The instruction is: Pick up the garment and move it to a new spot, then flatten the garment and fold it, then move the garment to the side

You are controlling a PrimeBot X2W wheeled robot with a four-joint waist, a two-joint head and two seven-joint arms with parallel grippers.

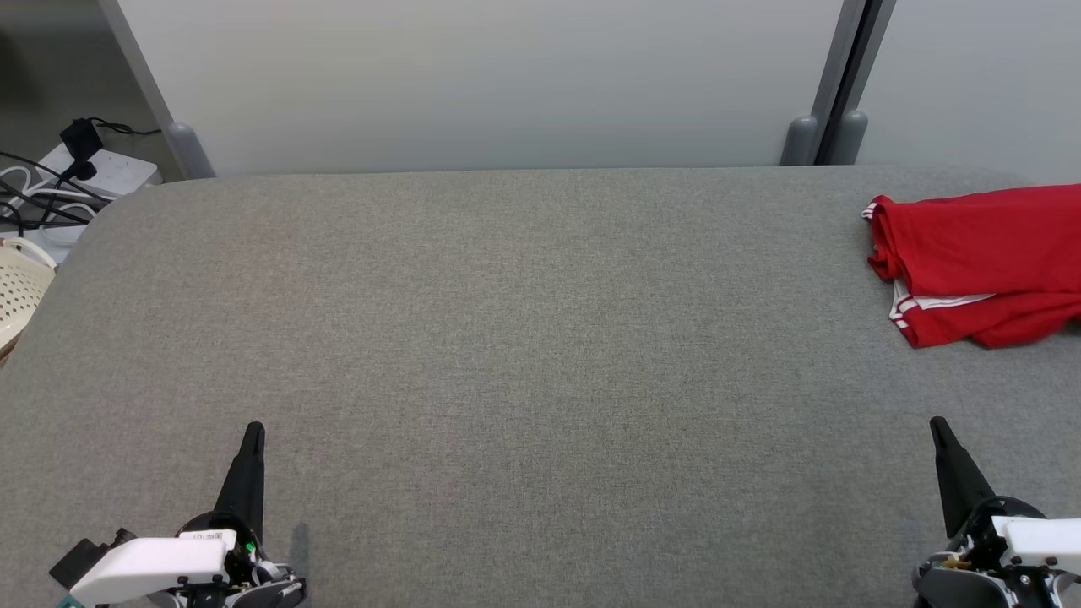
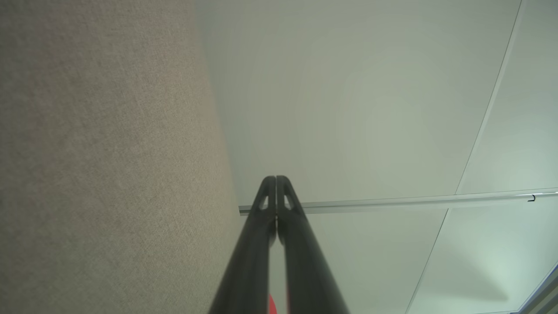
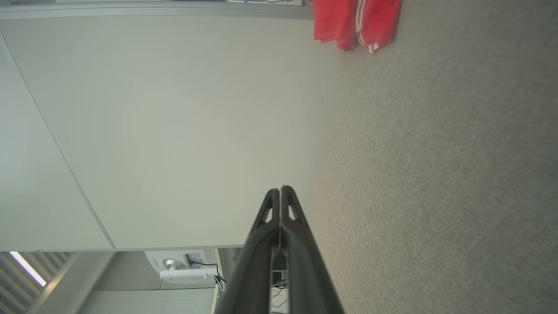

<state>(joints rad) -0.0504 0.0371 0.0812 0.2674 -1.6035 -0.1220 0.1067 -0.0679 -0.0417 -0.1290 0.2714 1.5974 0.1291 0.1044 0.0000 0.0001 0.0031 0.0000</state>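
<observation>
Closest in, at the lower corners of the head view: left fingers [image 1: 252,439] and right fingers [image 1: 942,439], each pair pressed together, gripping nothing, low over the grey desk [image 1: 524,338]. Well apart from both, at the desk's far right: red garment [image 1: 980,253] with white trim, lying in loose layers, partly cut off by the picture's edge. Hard to judge progress from this alone. Either untouched, with pick-up, flattening, folding and the move aside all left, or already roughly folded and parked at the side. Leaning toward the second, given the stacked hems and the spot by the edge.
</observation>
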